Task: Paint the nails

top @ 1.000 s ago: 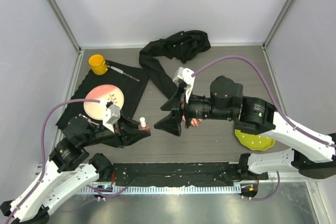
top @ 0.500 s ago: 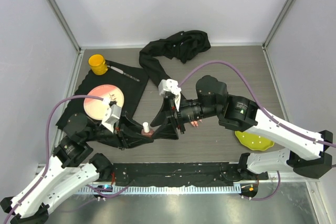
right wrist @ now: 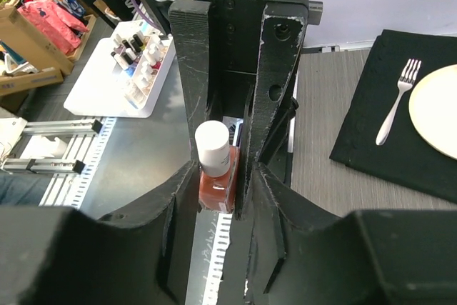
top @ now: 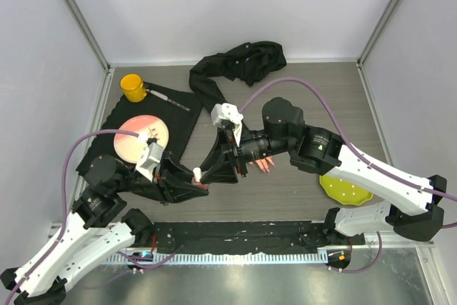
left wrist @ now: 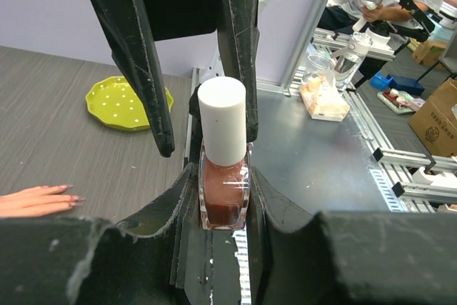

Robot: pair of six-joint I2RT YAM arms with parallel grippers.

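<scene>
Left gripper (left wrist: 223, 176): my fingers are clamped on the glass body of the polish bottle (left wrist: 223, 198), low centre of the left wrist view. Bottle upright, reddish-brown polish inside, white cap (left wrist: 222, 119) on.

Right gripper (right wrist: 221, 171): my jaws are apart and straddle the cap from the opposite side. In the left wrist view one finger sits against the cap's right side and a gap shows on its left, so there is no grip on it.

In the top view both grippers meet just left of centre, bottle between them.

The nails (left wrist: 66, 188): pinkish-red tips on the mannequin hand (left wrist: 32, 201), lying flat on the grey table (left wrist: 64, 141) at the lower left edge of the left wrist view, fingers pointing right. In the top view only the fingertips peek out under my right arm, near centre. Hand well apart from the bottle.

Black sleeve (top: 235, 62) bunched at upper centre of the top view. Yellow-green dish (top: 343, 191) at lower right. Yellow cup (top: 133, 85) at upper left, pink plate (top: 139, 139) on a black mat (top: 178, 116) below it. Fork (right wrist: 396, 101) lies on the mat, upper right of the right wrist view.
</scene>
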